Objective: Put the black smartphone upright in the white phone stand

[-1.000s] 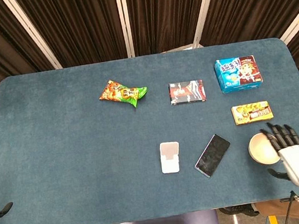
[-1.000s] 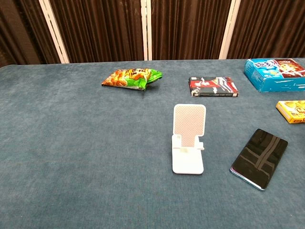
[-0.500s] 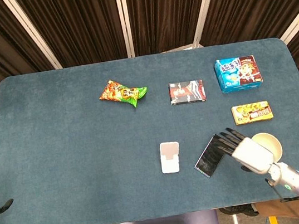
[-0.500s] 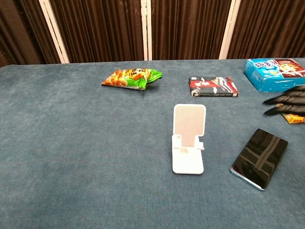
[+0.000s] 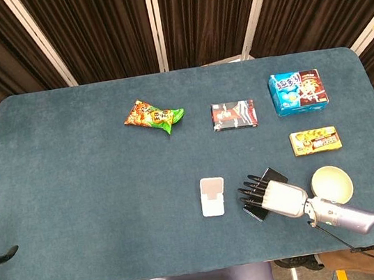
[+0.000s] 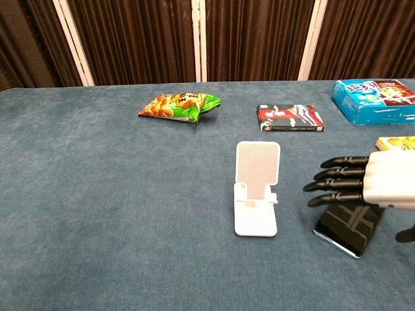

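Chest view shows the right hand [image 6: 363, 184] hovering with fingers spread, holding nothing, above the black smartphone [image 6: 349, 225] lying flat on the table, just right of the white phone stand [image 6: 257, 188]. Best grasp its long edges (avoid nudging the stand).

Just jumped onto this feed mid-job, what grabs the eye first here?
The right hand, fingers spread, hovers over the black phone lying flat near the table's front edge. Just left of it the white stand is empty, and a cream bowl sits to the right.
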`<action>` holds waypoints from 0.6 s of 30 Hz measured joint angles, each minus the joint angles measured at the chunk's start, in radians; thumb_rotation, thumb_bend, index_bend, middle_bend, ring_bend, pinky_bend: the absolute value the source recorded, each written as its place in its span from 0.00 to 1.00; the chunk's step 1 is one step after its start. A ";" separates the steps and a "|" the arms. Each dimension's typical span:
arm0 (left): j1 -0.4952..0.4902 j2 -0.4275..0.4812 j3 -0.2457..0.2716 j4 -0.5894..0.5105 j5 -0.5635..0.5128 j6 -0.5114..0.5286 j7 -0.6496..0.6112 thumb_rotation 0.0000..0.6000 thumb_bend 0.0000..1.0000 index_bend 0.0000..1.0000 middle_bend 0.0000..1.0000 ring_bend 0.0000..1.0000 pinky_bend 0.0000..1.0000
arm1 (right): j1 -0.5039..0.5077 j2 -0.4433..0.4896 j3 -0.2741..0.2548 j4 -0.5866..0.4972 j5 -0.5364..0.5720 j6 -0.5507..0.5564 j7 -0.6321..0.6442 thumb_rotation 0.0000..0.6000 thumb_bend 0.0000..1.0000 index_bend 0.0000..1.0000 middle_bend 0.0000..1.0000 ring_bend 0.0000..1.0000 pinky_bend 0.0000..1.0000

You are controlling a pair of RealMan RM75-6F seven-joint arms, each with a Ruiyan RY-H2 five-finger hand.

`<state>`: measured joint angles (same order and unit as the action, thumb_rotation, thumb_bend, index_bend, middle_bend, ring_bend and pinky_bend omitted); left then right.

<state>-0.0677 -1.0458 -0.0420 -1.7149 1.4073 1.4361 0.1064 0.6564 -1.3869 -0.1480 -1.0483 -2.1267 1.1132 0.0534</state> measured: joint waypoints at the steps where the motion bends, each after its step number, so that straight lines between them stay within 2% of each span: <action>1: -0.001 0.000 0.000 0.000 -0.001 -0.001 0.000 1.00 0.00 0.00 0.00 0.00 0.00 | 0.007 -0.001 -0.003 -0.002 0.005 -0.009 -0.006 1.00 0.00 0.07 0.10 0.00 0.02; 11: -0.002 0.004 -0.001 0.000 -0.005 -0.003 -0.008 1.00 0.00 0.00 0.00 0.00 0.00 | 0.052 -0.002 -0.008 -0.014 0.070 -0.097 -0.055 1.00 0.00 0.06 0.11 0.02 0.02; 18: -0.005 0.001 -0.002 0.000 -0.011 -0.008 -0.001 1.00 0.00 0.00 0.00 0.00 0.00 | 0.072 -0.021 -0.035 0.010 0.090 -0.122 -0.082 1.00 0.00 0.07 0.11 0.03 0.02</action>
<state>-0.0727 -1.0448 -0.0438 -1.7148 1.3961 1.4279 0.1054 0.7284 -1.4078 -0.1829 -1.0380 -2.0364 0.9914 -0.0281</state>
